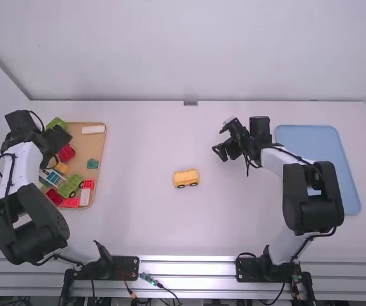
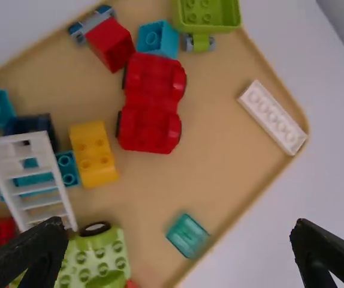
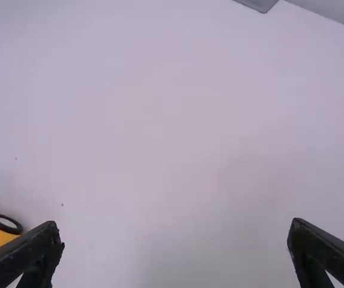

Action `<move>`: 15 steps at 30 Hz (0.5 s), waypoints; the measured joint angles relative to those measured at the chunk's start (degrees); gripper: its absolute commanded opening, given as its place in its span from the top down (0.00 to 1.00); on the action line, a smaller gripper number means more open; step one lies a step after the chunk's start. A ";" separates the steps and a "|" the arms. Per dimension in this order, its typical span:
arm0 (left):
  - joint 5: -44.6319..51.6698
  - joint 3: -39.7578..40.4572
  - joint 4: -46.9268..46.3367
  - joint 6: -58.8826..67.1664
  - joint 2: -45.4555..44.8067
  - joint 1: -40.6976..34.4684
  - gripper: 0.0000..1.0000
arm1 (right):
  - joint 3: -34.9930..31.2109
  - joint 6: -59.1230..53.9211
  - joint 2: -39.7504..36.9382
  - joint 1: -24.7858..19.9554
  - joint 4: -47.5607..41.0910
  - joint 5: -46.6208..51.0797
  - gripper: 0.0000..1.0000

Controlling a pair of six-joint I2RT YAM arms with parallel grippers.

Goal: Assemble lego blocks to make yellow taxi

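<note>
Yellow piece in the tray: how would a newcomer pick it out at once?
On the tan tray at the left of the table, find the white ladder and red wheeled base. The oblong, studded yellow piece lies between them, its colour setting it apart from both.

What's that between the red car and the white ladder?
A yellow block, with a blue one right beside it; the left wrist view shows both.

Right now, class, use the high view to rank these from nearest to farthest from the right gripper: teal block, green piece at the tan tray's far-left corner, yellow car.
1. Yellow car, mid-table, left of the right gripper.
2. Teal block, right side of the tan tray.
3. Green piece, far-left corner.
</note>
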 measured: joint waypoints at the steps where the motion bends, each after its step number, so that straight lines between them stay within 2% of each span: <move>1: 0.50 -0.07 1.16 -0.63 0.04 0.00 0.01 | 0.00 0.13 0.00 0.00 0.04 0.07 0.01; 8: 1.31 -4.66 9.73 -2.32 0.44 -0.02 0.01 | 0.00 0.31 0.00 0.00 0.00 0.02 0.01; 15: 1.07 -6.86 12.02 -2.47 4.83 0.00 0.01 | 0.00 0.26 0.00 0.00 0.00 0.02 0.01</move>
